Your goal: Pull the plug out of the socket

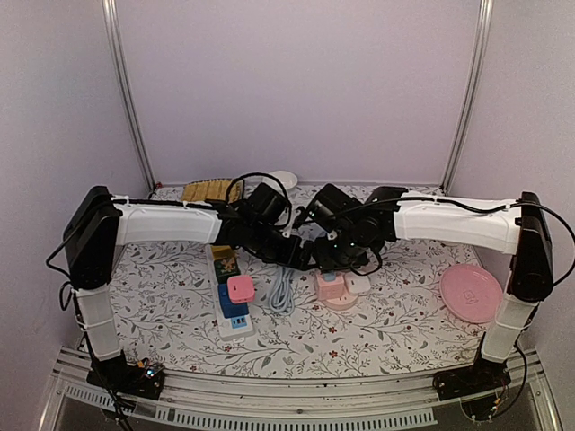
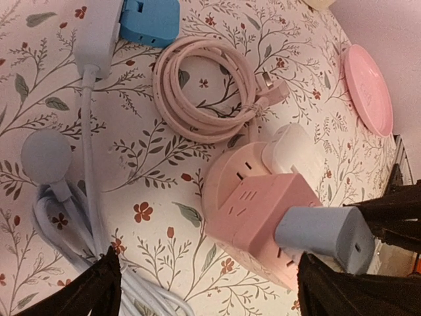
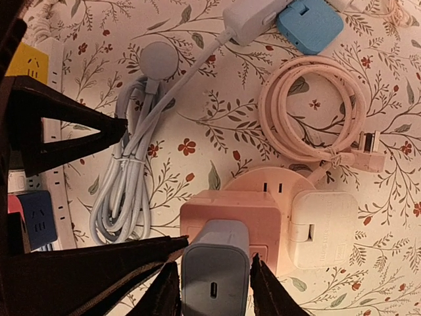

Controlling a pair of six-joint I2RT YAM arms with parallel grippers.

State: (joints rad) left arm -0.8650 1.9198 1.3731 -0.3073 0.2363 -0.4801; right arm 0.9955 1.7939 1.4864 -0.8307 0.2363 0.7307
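A pink cube socket (image 3: 230, 214) stands on a round pink base (image 3: 289, 187), also seen from above (image 1: 338, 294). A grey-blue plug (image 3: 214, 270) is plugged into the cube's top face and also shows in the left wrist view (image 2: 323, 236). A white adapter (image 3: 322, 227) sits in the base beside it. My right gripper (image 3: 214, 263) has a finger against each side of the grey-blue plug, closing on it (image 1: 334, 262). My left gripper (image 2: 208, 258) is open wide. Its right finger (image 2: 342, 289) is by the cube's lower edge and its left finger (image 2: 92, 289) is by the white cable.
A white power strip (image 1: 232, 310) with yellow, pink and blue plugs lies at the left. A bundled white cable (image 3: 128, 178) and a coiled pink cable (image 3: 316, 108) lie near the socket. A blue adapter (image 3: 309, 25) lies farther back. A pink plate (image 1: 471, 292) is at the right.
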